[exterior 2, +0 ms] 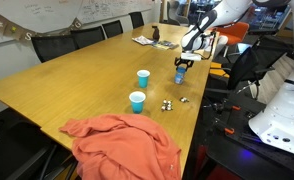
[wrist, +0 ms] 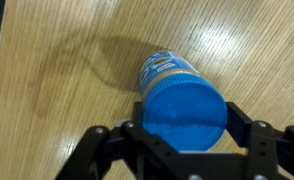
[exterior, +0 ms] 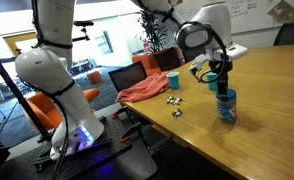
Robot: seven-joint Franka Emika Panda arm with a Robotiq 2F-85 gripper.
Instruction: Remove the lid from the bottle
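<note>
Near one edge of a pale wooden worktop (exterior 2: 77, 80), a short clear bottle (exterior: 227, 108) stands upright, and the robot arm reaches down over it from above. In the wrist view the bottle's bright-blue lid (wrist: 184, 108) fills the lower middle of the picture, with the blue label band showing just beyond it. The end effector (wrist: 184, 123) straddles the lid, with one dark finger (wrist: 137, 130) close against its rim on one side and the other finger opposite. It is spread about as wide as the lid. It is pressing on the rim, not only flanking it. Coming straight down with the lid centred between the fingers suits a twisting grip, which a screw cap probably needs. The lid is still on, so the task looks barely begun. Nothing holds the bottle's base, so it may turn along with the lid. Two blue cups (exterior 2: 143, 77) and an orange cloth (exterior 2: 122, 148) lie well apart from the bottle.
</note>
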